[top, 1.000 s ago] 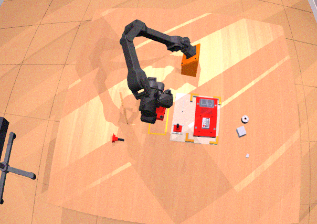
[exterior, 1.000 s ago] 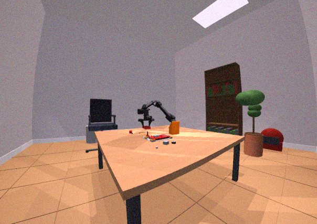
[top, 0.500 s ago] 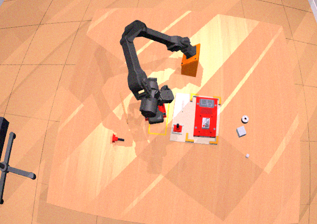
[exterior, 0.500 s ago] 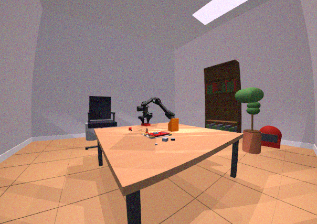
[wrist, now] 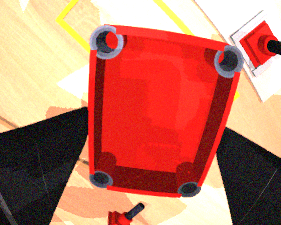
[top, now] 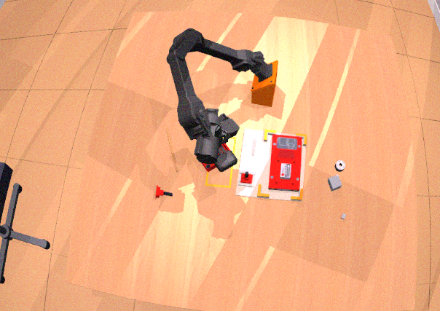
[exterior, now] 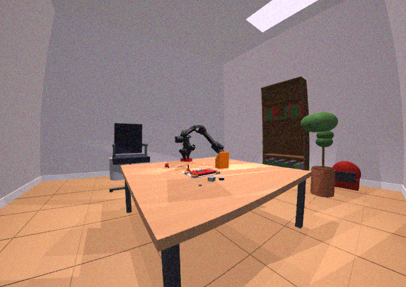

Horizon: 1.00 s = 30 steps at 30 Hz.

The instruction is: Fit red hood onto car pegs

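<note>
While the chassis (top: 285, 162) waits in its jig (top: 263, 192) right of centre in the top view, the gripper (wrist: 156, 117) is already clamped on the hood (wrist: 156, 108), pinching it across its two long sides. In the wrist view the red shell fills the middle of the frame with dark fingers pressing in from lower left and lower right, and all four corner holes show. It looks lifted off the table (exterior: 208, 200), hanging over the yellow outline (top: 218, 185) just left of the white jig plate, so well short of the car. My guess is this thing handles like a stiff, light plastic shell: it shouldn't flex under the squeeze, but the smooth side walls could let it slip or twist if the arm swings fast. Gripping mid-length across the flanks seems right, since it leaves every corner boss free for the pegs. The hood looks a bit rotated compared with the yellow outline in the wrist view, so I'd want it squared up before lowering. There's also a little red knob thing (top: 247, 177) on the plate between hood and chassis to steer clear of.
</note>
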{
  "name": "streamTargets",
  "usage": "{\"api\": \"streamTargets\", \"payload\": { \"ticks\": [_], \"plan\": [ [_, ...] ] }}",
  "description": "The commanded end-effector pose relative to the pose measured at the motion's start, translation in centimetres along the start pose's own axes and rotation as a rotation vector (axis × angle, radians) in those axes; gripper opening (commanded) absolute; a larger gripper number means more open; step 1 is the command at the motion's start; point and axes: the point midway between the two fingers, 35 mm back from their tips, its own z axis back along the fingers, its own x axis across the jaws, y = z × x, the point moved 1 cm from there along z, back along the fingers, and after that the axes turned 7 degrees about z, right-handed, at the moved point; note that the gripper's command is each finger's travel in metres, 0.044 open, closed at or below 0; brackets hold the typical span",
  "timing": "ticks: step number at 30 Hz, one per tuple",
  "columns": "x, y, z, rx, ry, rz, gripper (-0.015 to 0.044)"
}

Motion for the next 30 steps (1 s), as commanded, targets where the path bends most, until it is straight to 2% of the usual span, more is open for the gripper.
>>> {"api": "streamTargets", "payload": {
  "ticks": [1,23,30],
  "plan": [
    [-0.09,0.11,0.1,0.005,-0.002,0.113,0.0],
    [-0.43,0.29,0.19,0.01,-0.008,0.702,0.0],
    [-0.45,0.31,0.07,0.01,-0.009,0.72,0.0]
  ]
}}
